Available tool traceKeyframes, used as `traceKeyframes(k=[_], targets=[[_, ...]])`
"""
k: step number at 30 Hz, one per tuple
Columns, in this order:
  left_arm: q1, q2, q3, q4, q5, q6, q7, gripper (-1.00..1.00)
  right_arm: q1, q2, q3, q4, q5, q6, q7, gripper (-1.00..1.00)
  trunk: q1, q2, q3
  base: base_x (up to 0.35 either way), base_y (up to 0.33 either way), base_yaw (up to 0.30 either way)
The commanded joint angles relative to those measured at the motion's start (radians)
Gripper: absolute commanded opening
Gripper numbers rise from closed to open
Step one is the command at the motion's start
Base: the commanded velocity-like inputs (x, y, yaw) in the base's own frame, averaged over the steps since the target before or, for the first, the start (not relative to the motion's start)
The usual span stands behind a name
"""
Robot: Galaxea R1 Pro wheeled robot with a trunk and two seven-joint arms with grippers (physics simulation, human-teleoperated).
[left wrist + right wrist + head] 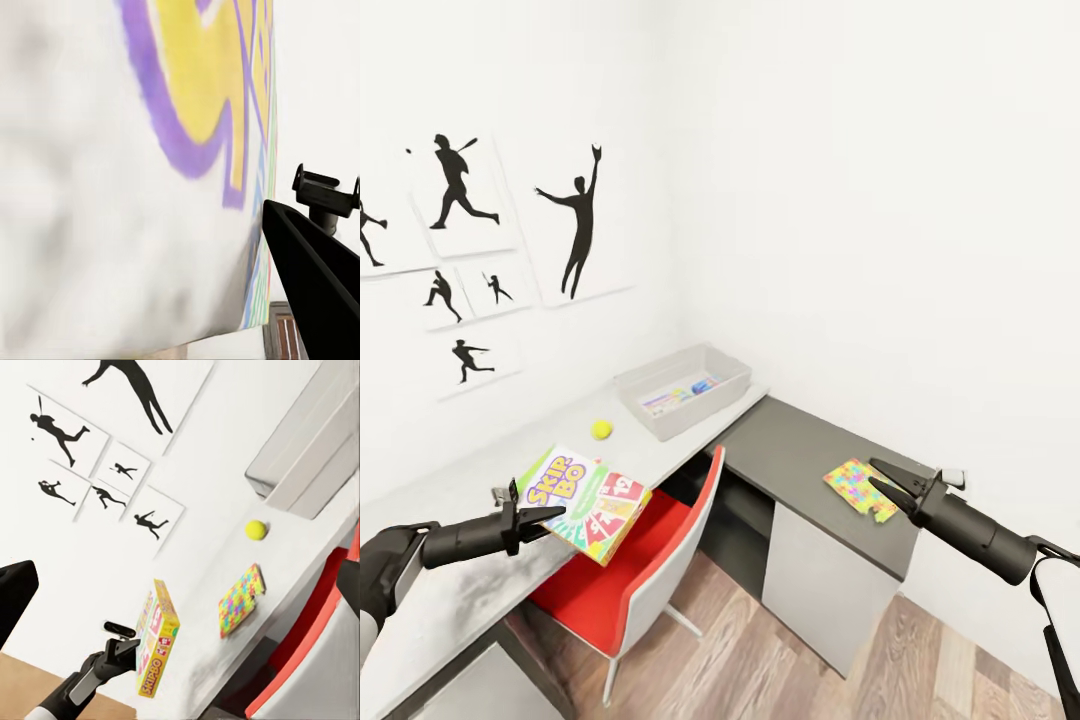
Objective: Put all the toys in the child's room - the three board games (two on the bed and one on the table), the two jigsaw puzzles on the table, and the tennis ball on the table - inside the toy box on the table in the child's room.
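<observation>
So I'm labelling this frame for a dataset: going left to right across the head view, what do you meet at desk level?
Left gripper → Skip-Bo box → tennis ball → toy box → jigsaw puzzle → right gripper.

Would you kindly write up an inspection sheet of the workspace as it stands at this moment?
Surface: pale marbled table along the wall; a lower dark grey cabinet meets it at the corner.
Job's things: Skip-Bo box overhangs the table edge; tennis ball lies on the table, apart from the toy box, which already holds something flat and colourful; a jigsaw puzzle lies on the dark cabinet.
Clutter: nothing seen.
Grippers: left gripper closed on the Skip-Bo box's edge; right gripper open and empty, in the air.
Cables: nothing seen.
Surroundings: red chair tucked under the table; baseball silhouette pictures on white walls; wood-plank floor.
</observation>
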Motion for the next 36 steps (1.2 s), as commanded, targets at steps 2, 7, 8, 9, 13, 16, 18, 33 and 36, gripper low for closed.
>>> traceKeyframes(k=[2, 7, 8, 9, 13, 16, 18, 33, 36], targets=[[-0.001, 0.000, 0.000, 0.000, 0.001, 0.010, -0.005, -1.00, -0.001, 0.000, -0.001, 0.000, 0.005, 0.005, 0.006, 1.00, 0.001, -0.002, -0.002, 0.313, 0.000, -0.263], [-0.001, 0.000, 0.000, 0.000, 0.001, 0.009, -0.005, -1.00, -0.001, -0.001, -0.001, 0.000, 0.005, 0.006, 0.006, 1.00, 0.001, -0.002, -0.002, 0.170, 0.000, -0.274], [-0.001, 0.000, 0.000, 0.000, 0.001, 0.009, -0.005, -1.00, -0.001, -0.001, -0.001, 0.000, 0.005, 0.006, 0.006, 1.00, 0.001, -0.002, -0.002, 0.037, 0.000, -0.278], [-0.001, 0.000, 0.000, 0.000, 0.001, 0.009, -0.005, -1.00, -0.001, 0.000, -0.001, 0.000, 0.004, 0.006, 0.006, 1.00, 0.001, -0.002, -0.002, 0.023, 0.000, -0.278], [0.000, 0.000, 0.000, 0.000, 0.001, 0.009, -0.005, -1.00, -0.001, 0.001, -0.001, 0.000, 0.004, 0.006, 0.006, 1.00, 0.001, -0.002, -0.002, 0.010, 0.000, -0.279], [0.000, 0.000, 0.000, 0.000, 0.002, 0.009, -0.005, -1.00, -0.001, 0.001, -0.001, 0.000, 0.005, 0.006, 0.006, 1.00, 0.001, -0.002, -0.002, 0.002, 0.000, -0.279], [0.000, 0.000, 0.000, 0.000, 0.002, 0.009, -0.005, -1.00, -0.001, 0.001, 0.000, 0.000, 0.005, 0.005, 0.006, 1.00, 0.001, -0.002, -0.002, 0.001, 0.000, -0.279], [0.000, 0.000, 0.001, 0.000, 0.003, 0.009, -0.005, -1.00, -0.001, 0.002, 0.001, -0.002, 0.005, 0.005, 0.005, 1.00, 0.001, -0.002, -0.002, 0.094, 0.000, -0.056], [0.001, 0.001, 0.001, 0.000, 0.003, 0.009, -0.005, -1.00, -0.001, 0.002, 0.001, -0.001, 0.005, 0.005, 0.005, 1.00, 0.001, -0.002, -0.002, 0.004, 0.000, 0.133]])
